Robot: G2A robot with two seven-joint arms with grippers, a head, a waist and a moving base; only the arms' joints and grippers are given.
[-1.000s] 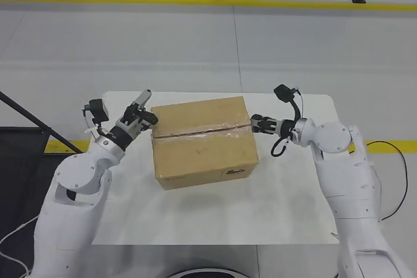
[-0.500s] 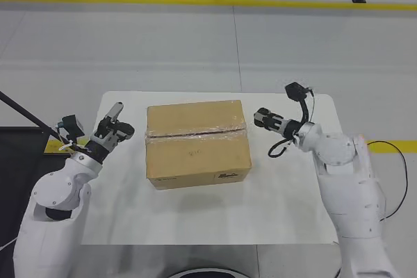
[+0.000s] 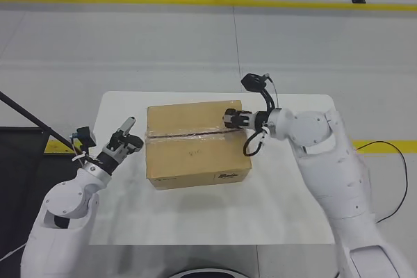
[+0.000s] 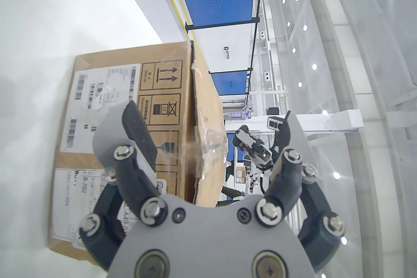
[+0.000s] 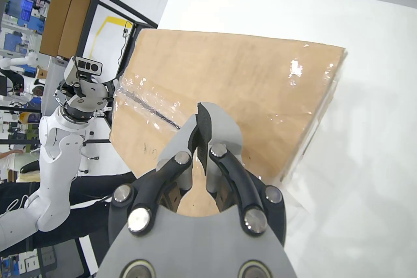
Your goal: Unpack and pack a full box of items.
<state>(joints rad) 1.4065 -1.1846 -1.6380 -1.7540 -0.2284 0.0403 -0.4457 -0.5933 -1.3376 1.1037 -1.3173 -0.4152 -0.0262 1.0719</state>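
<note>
A closed brown cardboard box (image 3: 197, 142) sits in the middle of the white table (image 3: 278, 201), its top seam sealed with clear tape (image 3: 194, 132). My right gripper (image 3: 231, 118) hangs shut over the box top near the right end of the seam; its fingertips (image 5: 199, 121) press together with nothing between them above the taped seam (image 5: 153, 111). My left gripper (image 3: 127, 135) stands open beside the box's left end, apart from it. In the left wrist view its left finger is in front of the labelled end face of the box (image 4: 130, 116) and its right finger is clear of the box.
A black rack with flat cardboard (image 5: 60, 18) stands beyond the table's left side. Bare table surface lies in front of the box and to its right.
My right gripper moved left from beside the box's right end to above its top seam. My left gripper drew back from the box's left edge, then came a little closer again.
</note>
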